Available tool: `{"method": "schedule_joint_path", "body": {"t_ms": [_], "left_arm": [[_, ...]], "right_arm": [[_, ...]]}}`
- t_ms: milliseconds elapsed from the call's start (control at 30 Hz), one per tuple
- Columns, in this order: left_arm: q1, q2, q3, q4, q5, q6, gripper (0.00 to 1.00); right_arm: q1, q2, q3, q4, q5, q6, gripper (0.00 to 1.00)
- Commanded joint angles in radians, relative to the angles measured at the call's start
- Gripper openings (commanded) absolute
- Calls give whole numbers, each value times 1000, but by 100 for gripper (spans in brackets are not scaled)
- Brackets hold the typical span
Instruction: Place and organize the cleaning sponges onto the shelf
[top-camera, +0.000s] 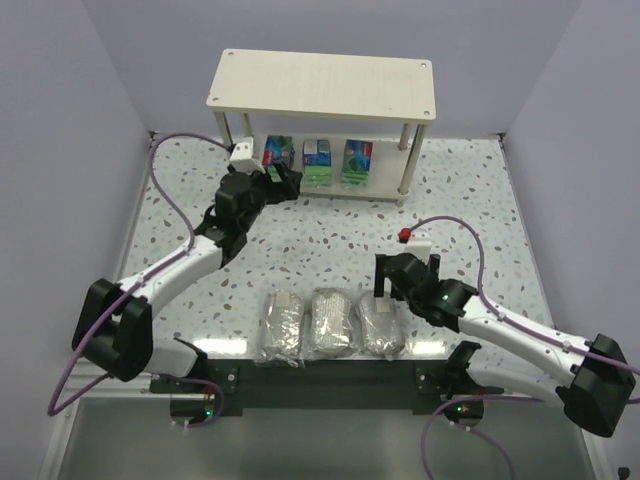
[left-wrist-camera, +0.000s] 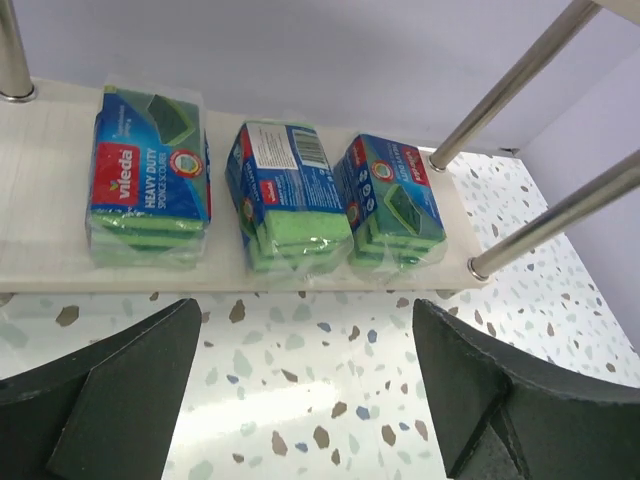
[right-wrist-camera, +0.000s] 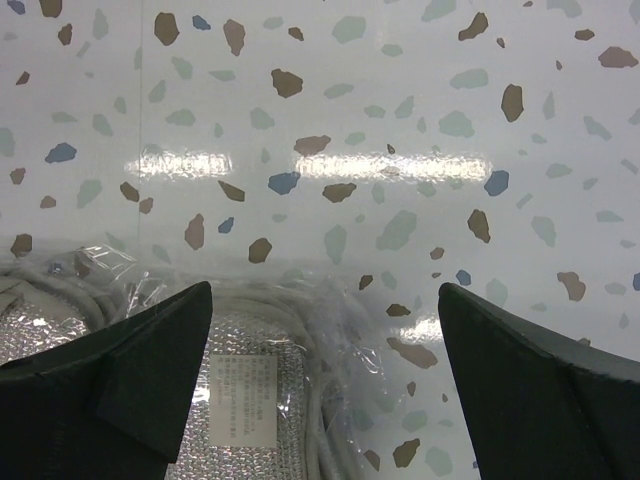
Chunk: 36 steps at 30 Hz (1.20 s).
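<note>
Three green-and-blue cleaning sponge packs (left-wrist-camera: 150, 180) (left-wrist-camera: 285, 190) (left-wrist-camera: 393, 200) stand side by side on the lower tier of the cream shelf (left-wrist-camera: 40, 230). From above they show under the top board (top-camera: 320, 80). My left gripper (left-wrist-camera: 305, 312) is open and empty, just in front of the shelf's front edge (top-camera: 285, 180). Three grey oval sponge bundles in clear wrap (top-camera: 281, 325) (top-camera: 332, 322) (top-camera: 381, 325) lie in a row near the table's front. My right gripper (right-wrist-camera: 325, 290) is open above the far end of the rightmost bundle (right-wrist-camera: 250, 390), holding nothing (top-camera: 403, 270).
Metal shelf legs (left-wrist-camera: 520, 80) (left-wrist-camera: 560, 215) stand to the right of the packs, another (left-wrist-camera: 10, 50) at the left. The shelf's top board carries nothing. Grey walls close in the speckled table (top-camera: 320, 250) on three sides. Purple cables (top-camera: 170, 200) trail from both arms.
</note>
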Motion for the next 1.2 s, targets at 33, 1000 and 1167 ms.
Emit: {"method": "schedule_joint_path", "body": {"t_ms": [33, 1000, 1167], "left_arm": [[-4, -124, -89, -111, -53, -7, 90], [253, 317, 299, -42, -277, 322, 77], [273, 393, 324, 43, -227, 373, 76]], "right_arm": [[5, -24, 49, 23, 50, 30, 99], [-92, -78, 124, -5, 15, -16, 99], [-93, -75, 123, -9, 13, -25, 99]]}}
